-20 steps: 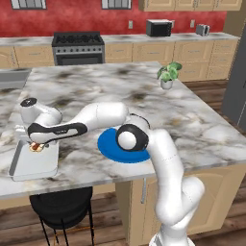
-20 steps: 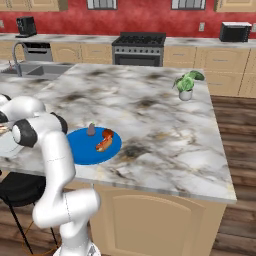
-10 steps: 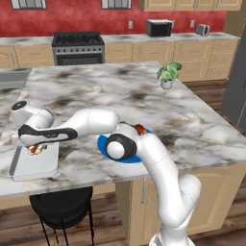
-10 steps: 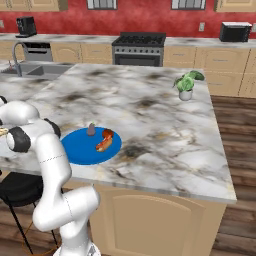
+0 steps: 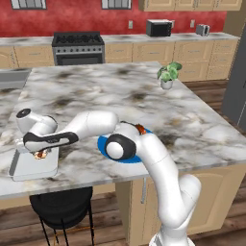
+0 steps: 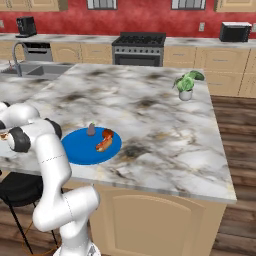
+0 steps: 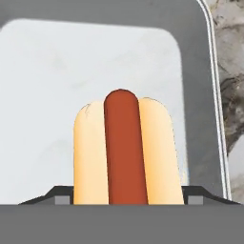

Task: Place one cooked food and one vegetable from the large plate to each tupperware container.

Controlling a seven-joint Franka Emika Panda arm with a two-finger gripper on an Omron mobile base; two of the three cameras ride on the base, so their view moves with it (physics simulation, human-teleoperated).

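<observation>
Left base view: at the far left the shallow rectangular light grey tupperware tray (image 5: 30,168) sits near the counter's front edge, with the two-finger gripper (image 5: 39,153) low over it, pinching a hot dog in a pale bun (image 5: 39,154) by its sides. In the hand view the dark fingers (image 7: 57,195) flank the bun (image 7: 126,152) just above the tray floor (image 7: 57,71). The bun looks soft and light (a hard squeeze would likely dent it), so holding it across the middle of its long sides seems right. Further right lies the big flat round bright blue plate (image 6: 80,150) with a second hot dog (image 6: 104,142) and a small grey vegetable (image 6: 91,130). The grey-veined marble island counter (image 5: 120,91) is smooth and level. Beyond, a potted green plant (image 5: 168,74), then wooden cabinets and a red wall.
</observation>
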